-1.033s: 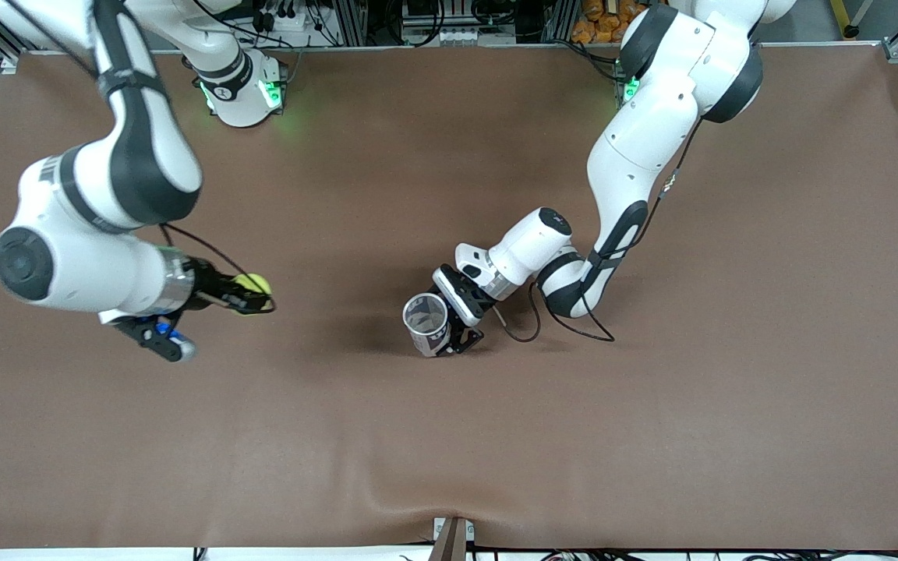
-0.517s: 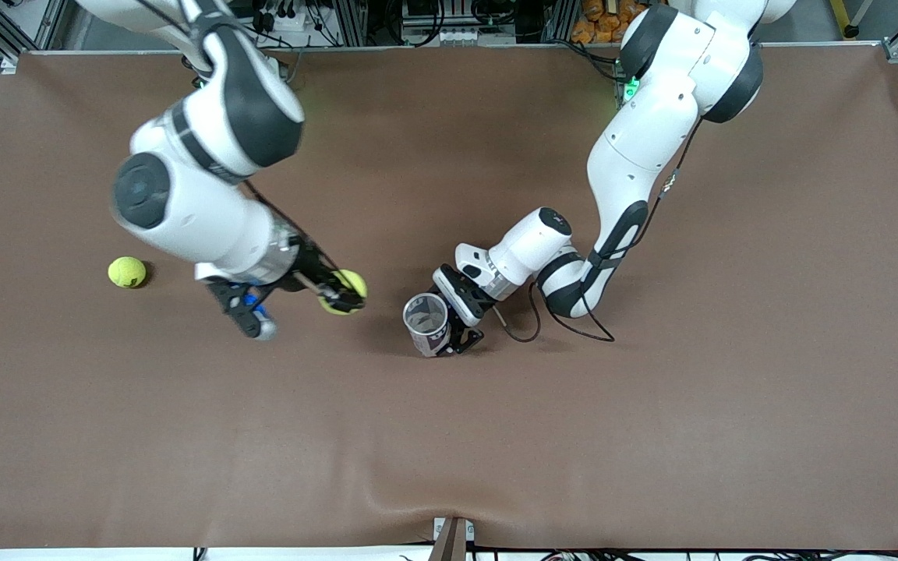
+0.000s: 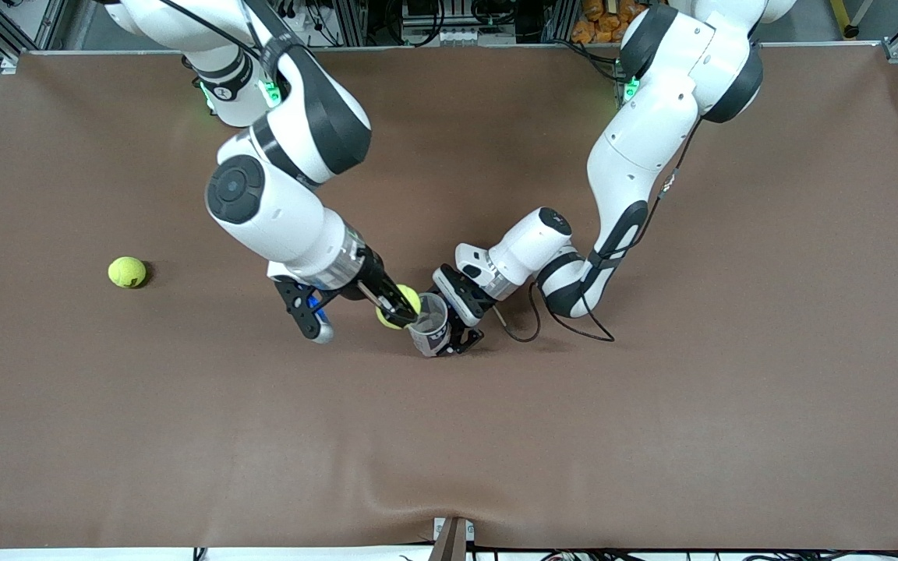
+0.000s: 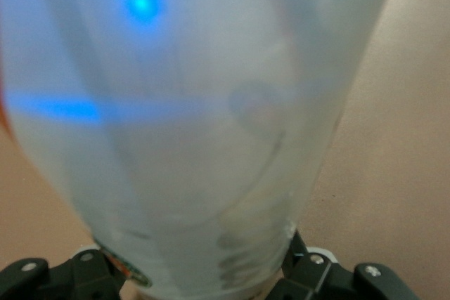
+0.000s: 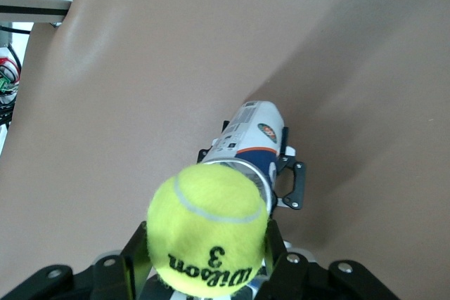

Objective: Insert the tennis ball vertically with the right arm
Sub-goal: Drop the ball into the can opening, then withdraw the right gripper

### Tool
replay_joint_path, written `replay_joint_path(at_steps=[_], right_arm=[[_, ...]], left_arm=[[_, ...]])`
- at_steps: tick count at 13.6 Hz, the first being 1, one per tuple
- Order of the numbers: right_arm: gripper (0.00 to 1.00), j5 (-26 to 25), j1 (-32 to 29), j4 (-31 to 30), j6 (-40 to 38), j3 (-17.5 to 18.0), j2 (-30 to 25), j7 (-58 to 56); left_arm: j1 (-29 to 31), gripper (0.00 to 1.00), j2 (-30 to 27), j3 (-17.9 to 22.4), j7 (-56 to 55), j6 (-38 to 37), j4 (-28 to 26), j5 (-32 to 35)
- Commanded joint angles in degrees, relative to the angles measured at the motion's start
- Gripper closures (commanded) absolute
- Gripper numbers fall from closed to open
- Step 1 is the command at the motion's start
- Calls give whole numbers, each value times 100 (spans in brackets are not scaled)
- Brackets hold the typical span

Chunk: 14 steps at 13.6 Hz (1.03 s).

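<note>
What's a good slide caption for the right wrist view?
Right gripper holds a Wilson tennis ball just above the open tennis ball can.

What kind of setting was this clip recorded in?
Most likely a robotics lab test bench: a table under a plain brown mat, aluminium framing at its edge, and cables and equipment along it by the arms' bases.

blur: tube (image 4: 190,138) fills left wrist view | tube base: apparently hidden

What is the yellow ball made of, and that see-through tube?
The tennis ball looks like fuzzy yellow felt with a white seam, probably over rubber. The ball can seems to be clear, glossy plastic with a printed label, since you can see through its wall.
</note>
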Motion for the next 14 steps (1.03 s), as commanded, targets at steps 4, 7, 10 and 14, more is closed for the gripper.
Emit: replay_joint_path(at_steps=[4, 7, 10, 14], right_arm=[[88, 81, 199, 294, 14, -72, 353, 186], [77, 81, 261, 294, 84, -63, 415, 380], [2, 90, 305, 276, 85, -63, 459, 380], [0, 55, 314, 311, -20, -72, 415, 336]], left_arm=[[66, 16, 6, -5, -66, 142, -73, 180], [66, 16, 6, -5, -31, 151, -99, 189], [49, 16, 15, -5, -31, 151, -90, 189], [49, 16, 15, -5, -31, 151, -90, 206]])
